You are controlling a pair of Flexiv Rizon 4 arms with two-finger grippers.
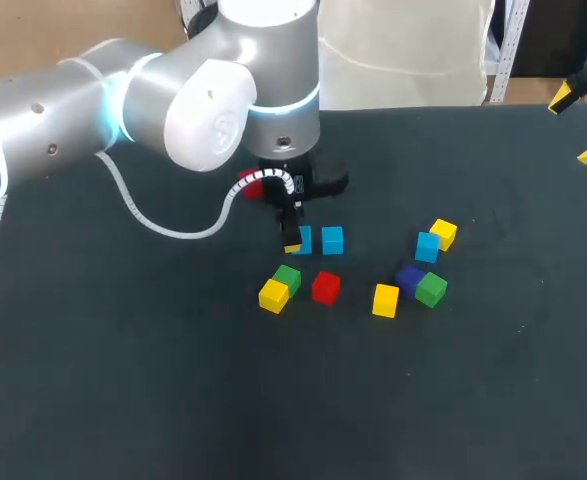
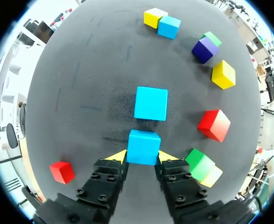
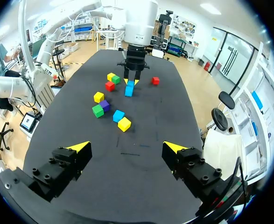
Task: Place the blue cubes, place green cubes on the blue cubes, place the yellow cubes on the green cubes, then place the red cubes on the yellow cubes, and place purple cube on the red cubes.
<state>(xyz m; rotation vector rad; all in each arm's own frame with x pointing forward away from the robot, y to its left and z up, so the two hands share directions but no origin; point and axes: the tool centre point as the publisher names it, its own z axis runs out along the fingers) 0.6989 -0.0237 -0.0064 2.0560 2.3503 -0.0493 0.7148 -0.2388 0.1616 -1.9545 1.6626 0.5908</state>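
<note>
While the bench [image 1: 123,400] carries all the cubes near its middle, well in from every edge, the step in hand looks like laying the blue base row. Coming in from the bench's left edge, the left arm [image 1: 83,100] has its left claw [image 2: 143,157] clenched on a blue cube [image 2: 143,144], one yellow tip against each of two opposite faces. Whether that cube rests on the bench or hangs just above it, I cannot tell. Off by the far right corner, the right claw [image 3: 127,147] is released, its fingers wide apart with nothing between them.

To do this well, I would set the cube down flat just beside the second blue cube [image 2: 151,103], which lies right ahead of it across a narrow gap. I would then open only slightly and lift straight up, so neither tip drags the cube or nudges its neighbour.

Being a cube, it has no long axis. Its top face points up, and its sides run nearly parallel to the neighbour's.
</note>
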